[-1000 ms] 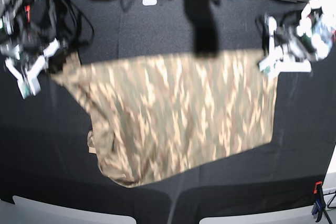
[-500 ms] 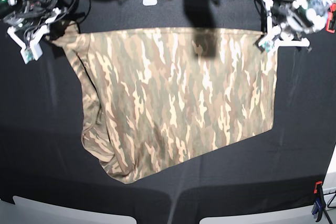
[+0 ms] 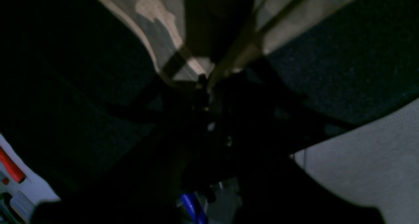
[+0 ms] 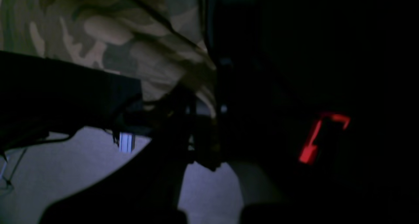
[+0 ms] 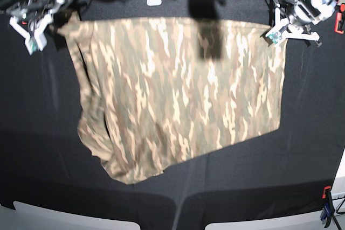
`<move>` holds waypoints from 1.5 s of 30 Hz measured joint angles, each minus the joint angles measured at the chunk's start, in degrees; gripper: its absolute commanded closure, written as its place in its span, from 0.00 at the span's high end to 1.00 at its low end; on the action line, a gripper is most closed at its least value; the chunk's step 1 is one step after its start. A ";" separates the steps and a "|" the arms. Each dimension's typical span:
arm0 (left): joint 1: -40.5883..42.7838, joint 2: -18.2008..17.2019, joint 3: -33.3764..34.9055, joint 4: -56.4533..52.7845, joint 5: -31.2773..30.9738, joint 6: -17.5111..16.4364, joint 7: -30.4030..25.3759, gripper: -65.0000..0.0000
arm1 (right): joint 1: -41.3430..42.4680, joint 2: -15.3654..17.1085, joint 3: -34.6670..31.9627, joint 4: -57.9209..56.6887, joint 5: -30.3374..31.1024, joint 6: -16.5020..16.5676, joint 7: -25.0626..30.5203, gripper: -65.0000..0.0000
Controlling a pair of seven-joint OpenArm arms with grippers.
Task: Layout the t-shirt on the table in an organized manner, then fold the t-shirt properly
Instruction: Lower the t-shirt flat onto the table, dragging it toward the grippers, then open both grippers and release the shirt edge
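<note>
Both grippers clamp the t-shirt: left gripper at two o'clock, right gripper at ten o'clock, above the table.

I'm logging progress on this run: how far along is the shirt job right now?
Done: nothing folded yet. In hand: the left gripper and right gripper each pinch a far corner of the t-shirt, stretching it across the table. Left: its near edge on the right gripper's side is bunched, so flattening and every fold remain.
</note>
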 measured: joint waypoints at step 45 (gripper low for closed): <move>8.70 0.02 -0.13 0.85 10.82 3.89 -0.11 0.00 | -2.23 -5.53 -0.24 1.60 -7.74 -9.99 1.03 0.00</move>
